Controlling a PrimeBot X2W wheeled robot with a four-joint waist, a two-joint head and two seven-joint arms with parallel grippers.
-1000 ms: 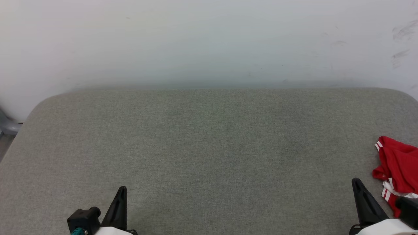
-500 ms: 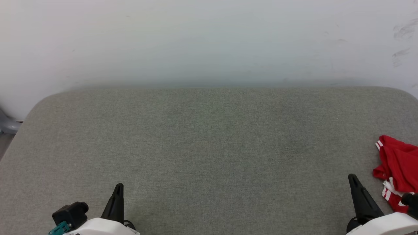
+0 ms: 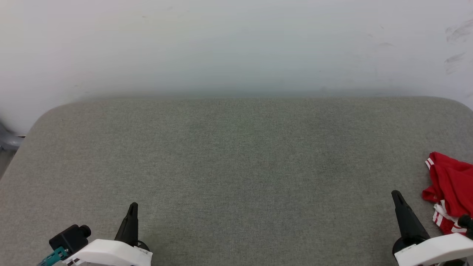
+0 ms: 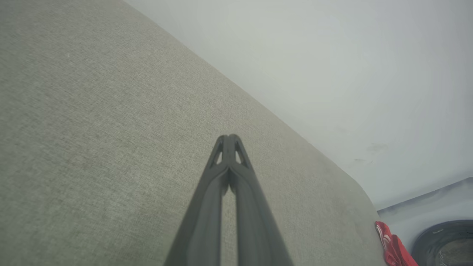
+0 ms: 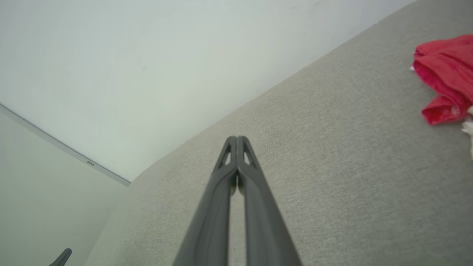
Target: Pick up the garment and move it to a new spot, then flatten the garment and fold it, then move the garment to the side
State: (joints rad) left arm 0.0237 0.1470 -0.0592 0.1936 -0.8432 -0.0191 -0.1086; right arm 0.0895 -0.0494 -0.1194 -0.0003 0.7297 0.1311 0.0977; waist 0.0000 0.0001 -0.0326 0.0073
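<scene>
The garment (image 3: 451, 188), bright red with white-and-red stripe trim, lies crumpled at the right edge of the grey cloth surface (image 3: 236, 159) and is cut off by the picture's border. It also shows in the right wrist view (image 5: 445, 74) and, far off, in the left wrist view (image 4: 393, 247). My right gripper (image 3: 396, 194) is shut and empty, a short way left of the garment without touching it. My left gripper (image 3: 133, 205) hovers shut and empty at the lower left, far from the garment. In both wrist views the fingertips meet (image 4: 229, 137) (image 5: 236, 138).
A pale wall (image 3: 236, 44) rises directly behind the grey surface. The surface has rounded far corners. A grey object (image 3: 7, 140) peeks in at the left edge. A dark round thing (image 4: 447, 240) stands on the floor beyond the surface's end in the left wrist view.
Both grippers have slid forward and slightly upward in the head view, showing more of their white wrists. The garment lies where it was.
</scene>
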